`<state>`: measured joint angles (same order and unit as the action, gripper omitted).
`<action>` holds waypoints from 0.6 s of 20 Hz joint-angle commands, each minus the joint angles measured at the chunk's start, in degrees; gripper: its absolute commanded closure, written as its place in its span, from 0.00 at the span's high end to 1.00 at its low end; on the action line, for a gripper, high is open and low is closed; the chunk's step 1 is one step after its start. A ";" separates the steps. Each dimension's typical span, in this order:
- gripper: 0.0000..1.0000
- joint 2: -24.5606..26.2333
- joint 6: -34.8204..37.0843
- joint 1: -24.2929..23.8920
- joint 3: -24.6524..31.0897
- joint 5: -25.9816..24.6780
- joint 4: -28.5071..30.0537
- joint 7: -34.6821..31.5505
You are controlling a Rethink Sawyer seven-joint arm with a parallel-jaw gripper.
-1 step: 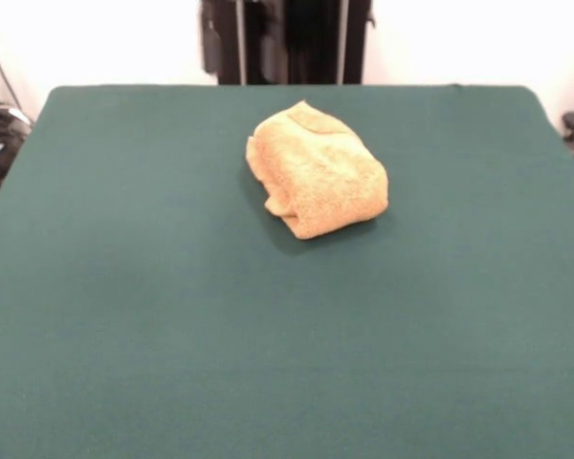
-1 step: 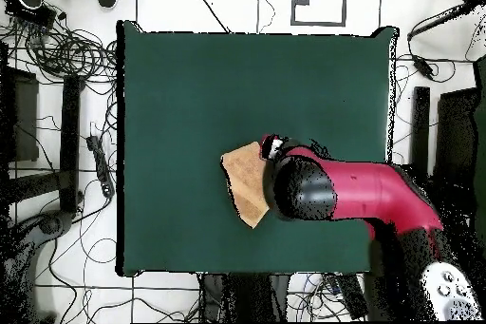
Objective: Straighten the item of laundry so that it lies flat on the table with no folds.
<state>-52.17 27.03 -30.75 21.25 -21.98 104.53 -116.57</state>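
Note:
The item of laundry (image 1: 316, 172) is a golden-orange terry towel, folded over itself into a thick bundle. It lies on the dark green table (image 1: 172, 316) a little behind the middle. Only the blurred fingers of my gripper show at the top of the front view. In the overhead view the red and black arm (image 2: 361, 192) reaches across the table (image 2: 209, 83) from the right and covers the right part of the towel (image 2: 245, 182). Only a small bit of my gripper (image 2: 272, 146) peeks out at the arm's end, by the towel's upper edge.
Green table surface spreads widely on all sides of the towel. Cables and dark equipment (image 2: 57, 102) lie on the floor around the table. The black pedestal (image 1: 287, 38) stands behind the far edge.

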 commanded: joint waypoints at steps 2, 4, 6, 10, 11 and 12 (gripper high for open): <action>1.00 11.52 -8.54 11.58 -6.76 4.61 0.38 -18.63; 1.00 13.35 -10.27 12.58 -7.46 5.95 -0.55 -17.98; 1.00 14.72 -11.60 13.88 -8.82 7.85 -1.41 -18.48; 1.00 14.86 -10.34 13.37 -9.43 11.53 1.92 -17.23; 1.00 13.21 -9.03 12.51 -9.70 11.88 3.96 -16.20; 1.00 11.55 -7.73 11.64 -9.98 12.22 6.00 -15.17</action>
<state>-40.38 17.79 -18.61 14.33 -14.53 104.60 -118.44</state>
